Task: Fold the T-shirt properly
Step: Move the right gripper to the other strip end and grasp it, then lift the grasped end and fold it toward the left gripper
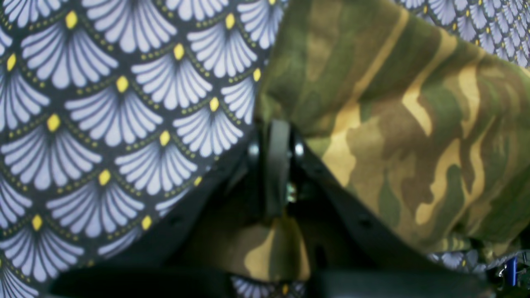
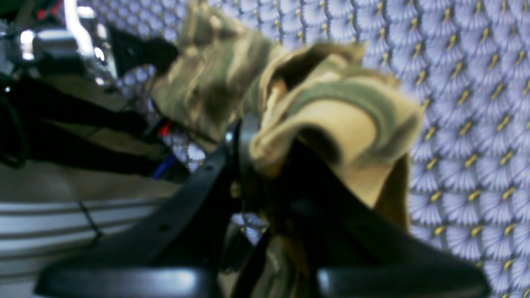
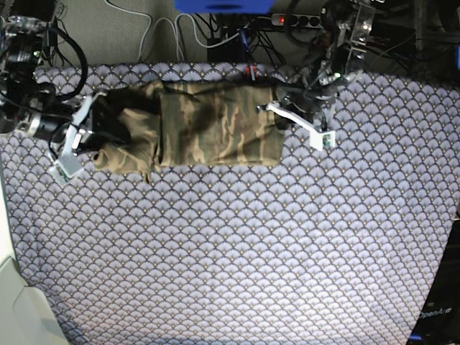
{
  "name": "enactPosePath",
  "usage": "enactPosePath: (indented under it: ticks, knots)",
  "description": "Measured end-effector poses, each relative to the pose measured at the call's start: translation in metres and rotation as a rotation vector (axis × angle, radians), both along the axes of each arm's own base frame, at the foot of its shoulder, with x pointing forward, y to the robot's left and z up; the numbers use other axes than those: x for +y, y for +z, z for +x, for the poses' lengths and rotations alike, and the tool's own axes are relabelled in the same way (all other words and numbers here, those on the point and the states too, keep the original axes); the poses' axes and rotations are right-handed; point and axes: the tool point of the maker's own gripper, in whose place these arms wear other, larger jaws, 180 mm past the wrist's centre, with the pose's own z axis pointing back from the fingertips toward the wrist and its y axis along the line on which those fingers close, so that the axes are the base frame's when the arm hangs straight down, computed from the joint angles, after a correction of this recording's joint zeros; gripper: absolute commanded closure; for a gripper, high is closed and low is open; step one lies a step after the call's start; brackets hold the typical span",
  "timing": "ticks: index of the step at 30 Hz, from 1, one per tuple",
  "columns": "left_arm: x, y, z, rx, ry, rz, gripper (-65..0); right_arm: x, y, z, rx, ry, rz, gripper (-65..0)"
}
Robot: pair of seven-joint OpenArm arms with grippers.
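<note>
Camouflage cloth, the T-shirt, lies as a partly folded band along the far edge of the counter, stretched between both arms. The left pincer is clamped on one end of it, toward the far right corner; the right pincer grips a bunched end near the far left corner. Both arms reach in from the far corners, wrists angled toward each other. For a clean fold, I judge both ends should travel together, level, keeping the cloth taut so no creases form.
</note>
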Motion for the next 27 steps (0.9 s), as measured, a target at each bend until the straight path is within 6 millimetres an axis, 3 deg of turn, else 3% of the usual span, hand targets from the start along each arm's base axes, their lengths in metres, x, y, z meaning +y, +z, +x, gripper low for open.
enactPosePath:
  ticks: [11, 18, 27]
  knots:
    - [0.0, 0.0, -0.002, -0.002, 0.003, 0.0, -0.1, 0.064, -0.008, -0.021, 0.044, 0.188, 0.073, -0.2]
    - [0.001, -0.001, -0.003, -0.004, 0.006, 0.001, -0.1, 0.093, 0.0, -0.015, 0.017, 0.271, 0.113, -0.2]
    - [-0.001, -0.001, -0.004, -0.003, 0.008, -0.004, -0.1, 0.129, -0.036, -0.009, 0.173, 0.348, 0.175, -0.2]
